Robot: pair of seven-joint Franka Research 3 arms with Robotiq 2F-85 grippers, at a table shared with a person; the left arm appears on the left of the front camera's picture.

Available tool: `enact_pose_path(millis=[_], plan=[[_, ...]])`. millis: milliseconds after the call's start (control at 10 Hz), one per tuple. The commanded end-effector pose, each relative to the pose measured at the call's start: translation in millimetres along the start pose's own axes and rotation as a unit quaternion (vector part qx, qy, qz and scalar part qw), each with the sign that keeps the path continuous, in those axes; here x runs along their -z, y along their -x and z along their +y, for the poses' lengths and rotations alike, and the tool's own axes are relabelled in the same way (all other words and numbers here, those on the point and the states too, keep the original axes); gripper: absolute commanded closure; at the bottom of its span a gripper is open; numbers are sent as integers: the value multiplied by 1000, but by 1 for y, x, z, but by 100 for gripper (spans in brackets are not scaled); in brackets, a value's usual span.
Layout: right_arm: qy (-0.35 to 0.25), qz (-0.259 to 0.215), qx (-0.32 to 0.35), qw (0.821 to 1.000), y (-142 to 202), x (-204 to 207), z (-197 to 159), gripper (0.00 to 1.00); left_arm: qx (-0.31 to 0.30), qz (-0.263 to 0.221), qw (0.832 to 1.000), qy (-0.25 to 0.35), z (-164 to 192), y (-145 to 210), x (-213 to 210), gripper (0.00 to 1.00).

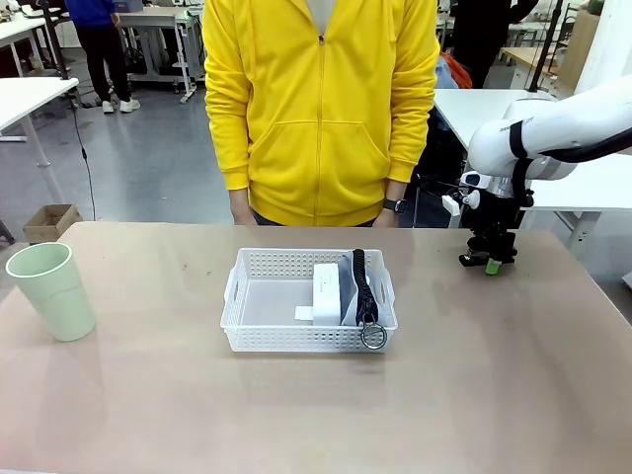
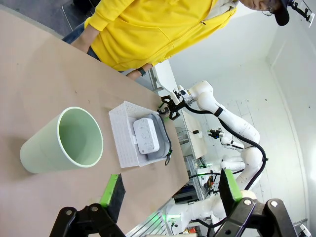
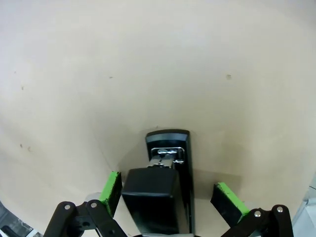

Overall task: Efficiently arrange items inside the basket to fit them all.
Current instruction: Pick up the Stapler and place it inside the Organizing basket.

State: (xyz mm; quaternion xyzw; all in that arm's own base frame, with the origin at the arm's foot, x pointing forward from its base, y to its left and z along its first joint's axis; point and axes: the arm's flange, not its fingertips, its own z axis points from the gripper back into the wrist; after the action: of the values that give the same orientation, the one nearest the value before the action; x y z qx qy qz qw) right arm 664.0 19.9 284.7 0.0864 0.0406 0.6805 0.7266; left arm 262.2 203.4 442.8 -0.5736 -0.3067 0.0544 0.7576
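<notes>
1. Beige tabletop [image 1: 494, 395] is shared with a person in a yellow hooded jacket [image 1: 321, 109], seen standing at the far edge with arms down.
2. At the table's right side, the right claw [image 1: 489, 259] is seen lowered to the surface with its jaws apart.
3. From the right wrist, the black stapler [image 3: 165, 192] is shown lying on the table between that claw's green pads [image 3: 111, 186]. One pad is just beside it and the other is set farther off. No clamping is seen.
4. The white basket [image 1: 296, 339] is placed at mid-table, well apart from the stapler, with bare tabletop between the two.
5. Inside, the small white box [image 1: 326, 286] and the grey pouch [image 1: 347, 291] are packed touching in the right half. The black strap [image 1: 359, 276] is laid over the pouch, and the metal ring [image 1: 374, 337] hangs at the near rim. The basket's left half is shown with its floor bare.
6. The pale green cup [image 1: 51, 289] is stood upright near the table's left edge, well apart from the basket.
7. The left claw [image 2: 170, 190] is held above the table with its jaws apart and nothing between them, the cup and basket being seen beyond it.
</notes>
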Motion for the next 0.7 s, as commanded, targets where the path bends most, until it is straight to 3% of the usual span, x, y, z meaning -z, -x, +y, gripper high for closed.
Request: enact_pose_path(millis=[0,200,300,400,500,600], plan=[[32,5,-12,999,3,5,9,0,10,-8,1000,12,-1,2,2,0],[48,-1,-13,999,6,2,13,0,10,-8,1000,12,-1,2,2,0],[58,-2,-15,998,7,1,15,37,10,-8,1000,12,-1,2,2,0],[64,-1,-14,998,8,0,17,60,10,-8,1000,12,-1,2,2,0],[63,-3,-11,998,10,-2,19,97,10,-8,1000,12,-1,2,2,0],[68,-6,-8,998,14,-5,23,65,10,-8,1000,12,-1,2,2,0]])
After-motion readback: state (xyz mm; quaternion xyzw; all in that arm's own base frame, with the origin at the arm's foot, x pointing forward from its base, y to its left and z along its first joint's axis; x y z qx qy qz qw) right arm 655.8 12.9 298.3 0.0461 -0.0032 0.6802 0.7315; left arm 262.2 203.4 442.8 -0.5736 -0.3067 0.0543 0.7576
